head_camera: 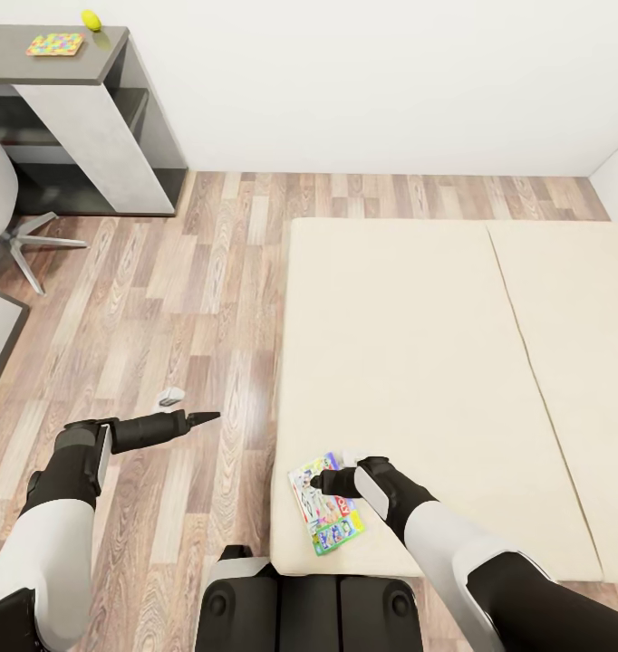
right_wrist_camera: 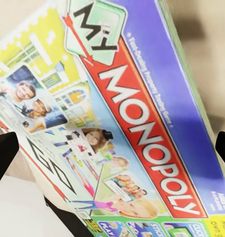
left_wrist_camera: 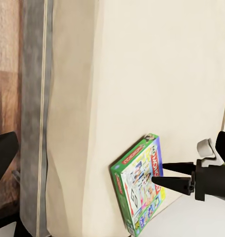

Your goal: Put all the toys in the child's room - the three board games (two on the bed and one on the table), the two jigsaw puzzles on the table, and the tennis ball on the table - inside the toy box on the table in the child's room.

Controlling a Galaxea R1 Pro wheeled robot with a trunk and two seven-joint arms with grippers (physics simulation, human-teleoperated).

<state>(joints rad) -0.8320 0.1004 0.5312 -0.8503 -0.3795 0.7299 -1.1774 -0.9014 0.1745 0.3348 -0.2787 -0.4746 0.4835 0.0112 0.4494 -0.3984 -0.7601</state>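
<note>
Monopoly box (head_camera: 325,503) lies flat on bed (head_camera: 418,362), near mattress corner at 6 o'clock in head view. Right gripper (head_camera: 320,480) right above box, fingers spread, not yet closed. We should lower straight, pinch box edge firmly, lift level. Left gripper (head_camera: 209,417) over floor at 9 o'clock from box, open. Jigsaw puzzle (head_camera: 55,43) and tennis ball (head_camera: 91,19) wait on table (head_camera: 101,63), 11 o'clock.

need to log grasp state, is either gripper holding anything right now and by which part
Nothing is held. The right gripper hangs open just above the Monopoly box on the bed, not closed on it. The left gripper is over the floor, holding nothing.
</note>
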